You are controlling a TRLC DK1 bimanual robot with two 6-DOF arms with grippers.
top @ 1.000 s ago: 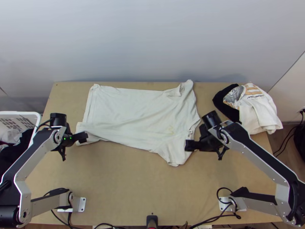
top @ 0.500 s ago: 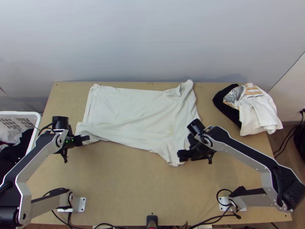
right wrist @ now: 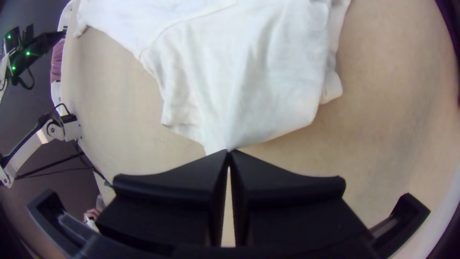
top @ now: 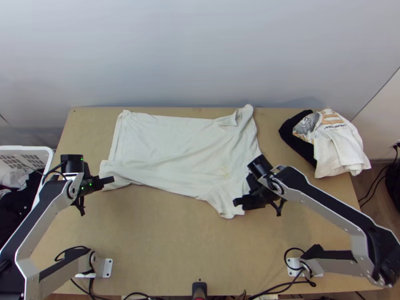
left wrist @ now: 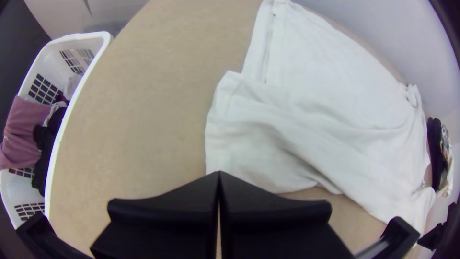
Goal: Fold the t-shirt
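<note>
Evidently readying a fold, the right gripper [right wrist: 228,151] pinches a sleeve [top: 224,202] of the t-shirt [top: 175,145], spread near the table's [top: 165,250] far edge; the left gripper [left wrist: 219,172], closed at the hem [left wrist: 214,139], perhaps lacks cloth. Next calls for lifting both ends evenly.

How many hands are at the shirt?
2: left hand at the near hem corner of the shirt, right hand at its near sleeve.

White laundry basket [top: 25,148] beyond the tabletop's [top: 165,240] left edge; contents include black cloth [top: 14,202], mauve cloth [left wrist: 24,127]. Far right corner: bunched black garment [top: 296,140] touching white printed garment [top: 340,150]. Pale wall [top: 200,50] behind far edge.
</note>
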